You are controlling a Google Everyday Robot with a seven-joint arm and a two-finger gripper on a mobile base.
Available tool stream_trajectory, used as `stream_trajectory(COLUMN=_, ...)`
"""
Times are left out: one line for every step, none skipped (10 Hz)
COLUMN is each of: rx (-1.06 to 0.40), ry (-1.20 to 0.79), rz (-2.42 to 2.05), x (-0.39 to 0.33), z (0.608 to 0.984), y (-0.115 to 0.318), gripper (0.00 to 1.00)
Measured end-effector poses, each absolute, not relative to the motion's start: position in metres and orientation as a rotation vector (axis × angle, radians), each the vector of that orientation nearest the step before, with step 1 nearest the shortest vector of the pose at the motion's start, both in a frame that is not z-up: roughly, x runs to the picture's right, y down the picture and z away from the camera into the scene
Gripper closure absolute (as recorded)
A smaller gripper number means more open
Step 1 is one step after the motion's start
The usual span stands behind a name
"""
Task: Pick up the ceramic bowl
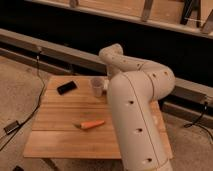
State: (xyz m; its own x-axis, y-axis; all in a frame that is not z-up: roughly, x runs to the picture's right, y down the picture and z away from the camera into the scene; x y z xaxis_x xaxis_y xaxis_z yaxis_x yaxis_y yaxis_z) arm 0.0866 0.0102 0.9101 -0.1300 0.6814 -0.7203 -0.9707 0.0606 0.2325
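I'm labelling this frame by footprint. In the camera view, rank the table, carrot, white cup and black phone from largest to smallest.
1. Wooden table
2. Carrot
3. Black phone and white cup look alike; unranked.
The gripper, shut, sits hidden behind the arm, as is any bowl.

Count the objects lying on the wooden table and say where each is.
3: black phone at back left, white cup at back centre, carrot mid-front. The arm hides the right side, its gripper, and possibly the ceramic bowl.
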Motion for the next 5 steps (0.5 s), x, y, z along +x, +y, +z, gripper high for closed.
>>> stream_trajectory(rx=-0.445, ry=0.849, rz=1.498, x=0.086, z=0.906, y=0.009, gripper=1.0)
stream_trajectory(rx=-0.433, ry=0.865, rz=1.489, x=0.085, z=0.9, y=0.007, gripper=1.0)
stream_trajectory(rx=-0.424, ry=0.877, rz=1.482, x=0.084, z=0.896, y=0.005, gripper=1.0)
stream_trajectory(rx=-0.415, ry=0.889, rz=1.476, x=0.083, z=0.891, y=0.002, gripper=1.0)
stream_trajectory(rx=-0.403, ry=0.896, rz=1.471, x=0.081, z=0.883, y=-0.003, gripper=1.0)
